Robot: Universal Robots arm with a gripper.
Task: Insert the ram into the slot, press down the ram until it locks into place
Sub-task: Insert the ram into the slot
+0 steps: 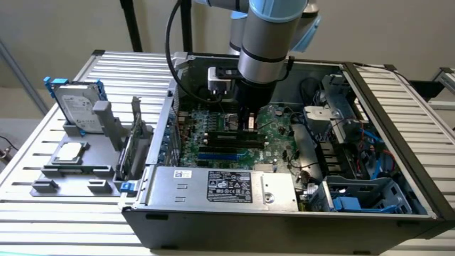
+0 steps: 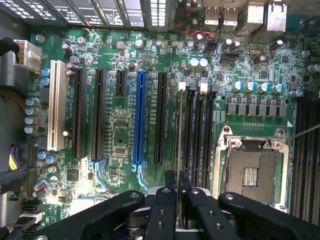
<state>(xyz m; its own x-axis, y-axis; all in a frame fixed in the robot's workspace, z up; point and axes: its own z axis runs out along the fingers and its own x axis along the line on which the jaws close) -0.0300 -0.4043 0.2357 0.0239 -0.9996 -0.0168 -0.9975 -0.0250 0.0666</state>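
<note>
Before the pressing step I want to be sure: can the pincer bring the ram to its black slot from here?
Probably yes. The pincer holds the ram edge-on, seemingly lined up over the slot, and nothing seems to lie between them.

The ram (image 2: 179, 130) presents a thin green laminate edge. The slot (image 2: 184, 120) is matt black plastic with pale plastic latch tabs (image 2: 182, 86). The end effector (image 2: 178, 182) has matt black fingers (image 2: 165, 210). The motherboard (image 2: 120, 130) is glossy green lacquered board. The case (image 1: 284, 226) is smooth dark-grey painted sheet metal. The bench (image 1: 42, 226) is ribbed, satin bare metal.
</note>
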